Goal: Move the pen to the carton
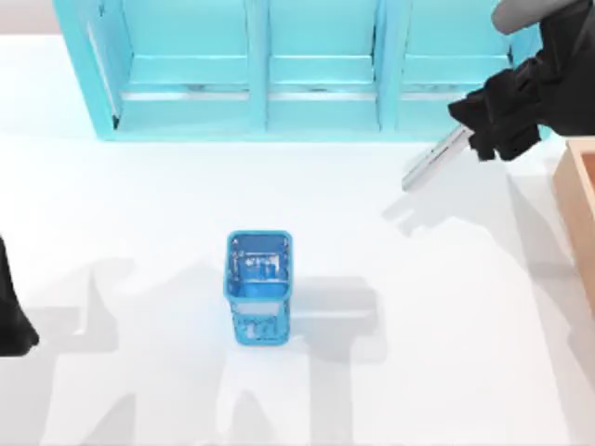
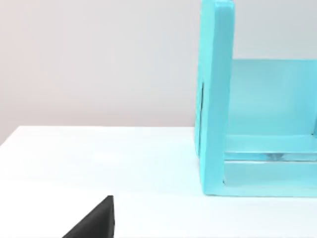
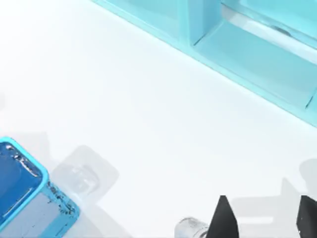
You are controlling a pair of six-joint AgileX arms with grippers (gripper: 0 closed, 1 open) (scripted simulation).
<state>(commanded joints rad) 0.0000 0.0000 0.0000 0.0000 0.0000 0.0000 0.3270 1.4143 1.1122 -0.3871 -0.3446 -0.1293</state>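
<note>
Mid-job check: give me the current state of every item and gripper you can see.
pen: held by right gripper, lifted off the table, tilted.
right gripper: shut on the pen, just left of the carton.
carton: open-topped, at the table's right edge.
blue cup: upright, mid-table.
shelf unit: standing at the back.
left arm: parked at left edge.

One pen (image 1: 435, 158), silver-grey barrel. One carton (image 1: 578, 200), tan, partly in view at the table's right edge. One blue mesh cup (image 1: 258, 286), mid-table. One turquoise shelf unit (image 1: 307, 70) at the back, three compartments counted across. Two arms: left arm (image 1: 11, 307) at the left edge, right gripper (image 1: 483, 125) at upper right.
</note>
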